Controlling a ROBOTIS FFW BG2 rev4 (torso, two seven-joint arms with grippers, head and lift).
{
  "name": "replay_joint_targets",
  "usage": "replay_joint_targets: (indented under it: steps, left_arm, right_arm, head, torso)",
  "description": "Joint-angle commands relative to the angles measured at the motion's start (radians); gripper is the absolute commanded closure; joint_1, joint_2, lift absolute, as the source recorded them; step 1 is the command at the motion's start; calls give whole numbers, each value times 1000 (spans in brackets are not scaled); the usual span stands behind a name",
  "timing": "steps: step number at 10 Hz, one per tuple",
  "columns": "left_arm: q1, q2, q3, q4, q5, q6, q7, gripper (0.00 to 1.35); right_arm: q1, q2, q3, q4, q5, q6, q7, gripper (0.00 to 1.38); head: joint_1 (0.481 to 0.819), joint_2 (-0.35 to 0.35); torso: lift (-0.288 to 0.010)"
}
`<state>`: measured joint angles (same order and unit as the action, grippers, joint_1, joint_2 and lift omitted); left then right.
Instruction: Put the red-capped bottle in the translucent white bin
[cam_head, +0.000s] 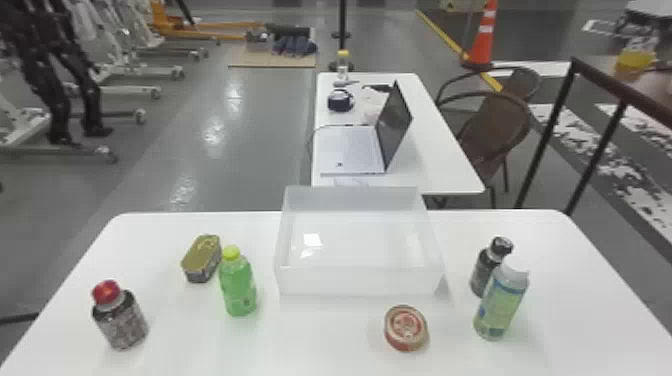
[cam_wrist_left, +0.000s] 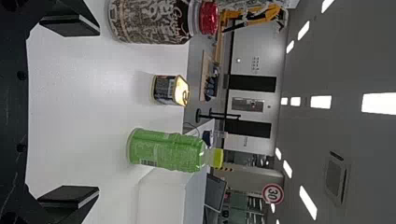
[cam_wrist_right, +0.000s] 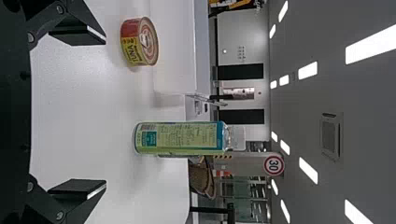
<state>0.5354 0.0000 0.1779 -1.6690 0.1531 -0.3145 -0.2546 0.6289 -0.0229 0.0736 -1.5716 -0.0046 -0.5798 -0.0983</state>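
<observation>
Ok so left gripper (cam_wrist_left: 98, 111) is spread wide, right gripper (cam_wrist_right: 106, 112) too, both this side of the translucent white bin (cam_head: 360, 282). Green bottle (cam_head: 239, 290) stands left of the bin, red-capped bottle (cam_head: 121, 320) upright even further left.

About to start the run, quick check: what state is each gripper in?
Left gripper: open, holding nothing.
Right gripper: open, holding nothing.
</observation>
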Motion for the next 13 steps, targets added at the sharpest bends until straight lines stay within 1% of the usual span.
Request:
replay_joint_targets:
  steps: [1, 8, 10, 12, 13]
  left_arm:
    - [0, -3, 0, 0, 0, 0, 0, 104]
    - [-6, -3, 2, 5, 6, 6, 0, 105]
    - [-40, -3, 8, 8, 13, 55, 11, 104]
    - [-106, -3, 32, 34, -6, 80, 14, 104]
    - [-124, -3, 43, 35, -38, 83, 48, 104]
  right_arm:
    - [0, 0, 0, -1, 0, 0, -1, 202]
    - [2, 1, 0, 1, 0, 0, 0, 202]
    - [2, 1, 0, 1, 0, 0, 0, 202]
    - [0, 1, 0, 1, 0, 0, 0, 202]
    - [0, 1, 0, 2, 0, 0, 0, 202]
  head:
    - [549, 0]
    - [549, 0]
    - [549, 0]
    - [549, 0]
    - [549, 0]
  torso:
    - [-100]
    - [-100]
    - [-100]
    - [-100]
    - [-100]
